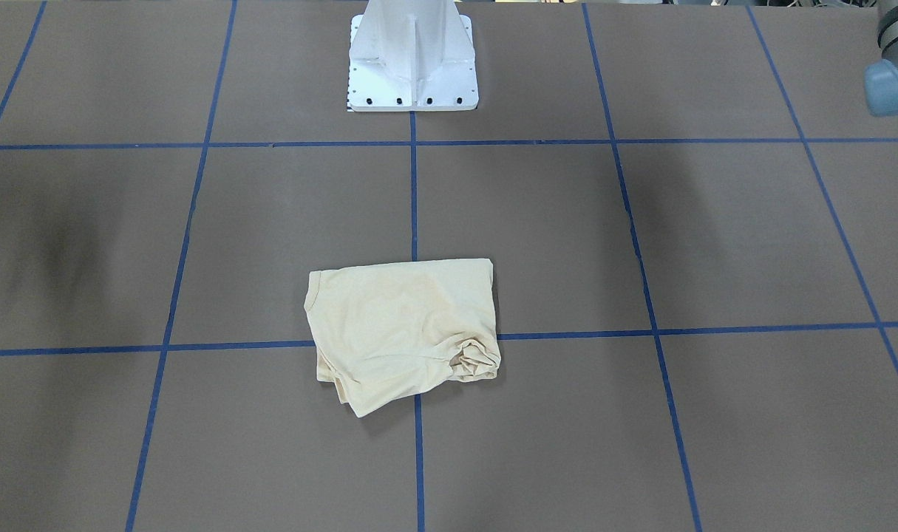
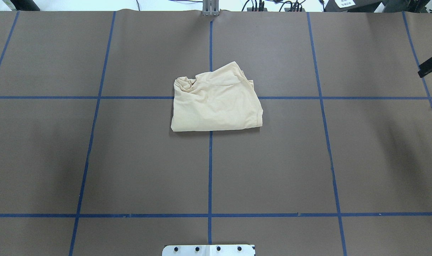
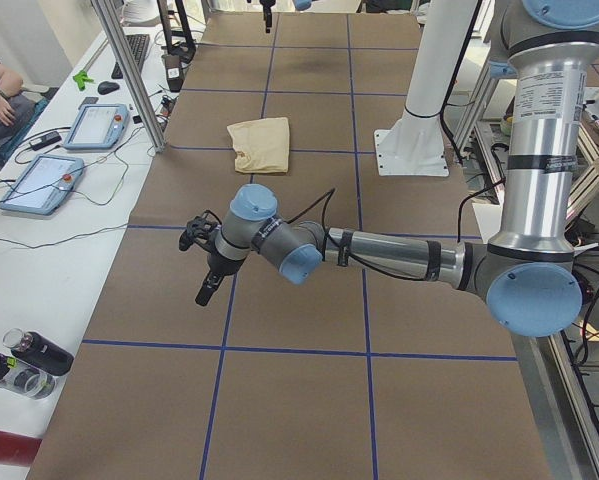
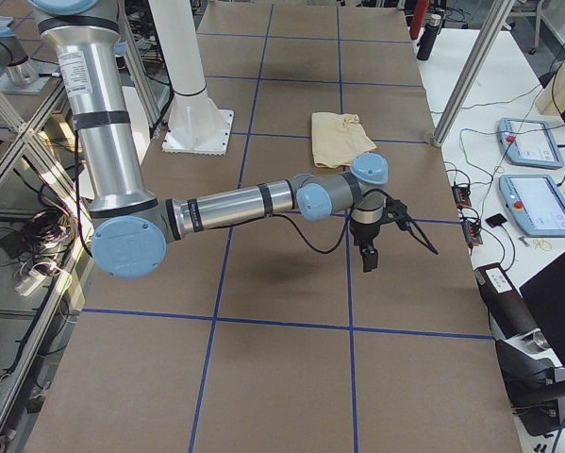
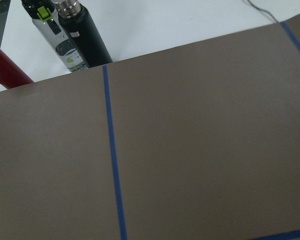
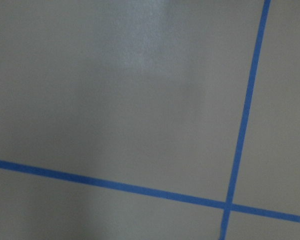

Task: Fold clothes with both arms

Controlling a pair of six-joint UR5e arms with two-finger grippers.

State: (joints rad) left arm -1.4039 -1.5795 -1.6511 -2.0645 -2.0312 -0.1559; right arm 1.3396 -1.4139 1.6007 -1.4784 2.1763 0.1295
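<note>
Nearest us, the left gripper [image 3: 207, 290] hangs toward the surface's [image 2: 130, 160] left edge and the right gripper [image 4: 369, 253] toward its right, spread or not we cannot tell; the T-shirt [image 2: 216, 101] lies folded mid-surface, so we judge only 1 bunched corner needs smoothing.

The left arm [image 3: 389, 255] and the right arm [image 4: 230, 203] are silver-grey tubes with light blue joint caps [image 3: 534, 300] and thin black cables [image 4: 310, 247].

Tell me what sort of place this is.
Most likely a robotics lab test cell: a left arm and right arm over a table gridded with blue tape, teach pendants on the side bench, and a lone T-shirt as the work piece.
</note>
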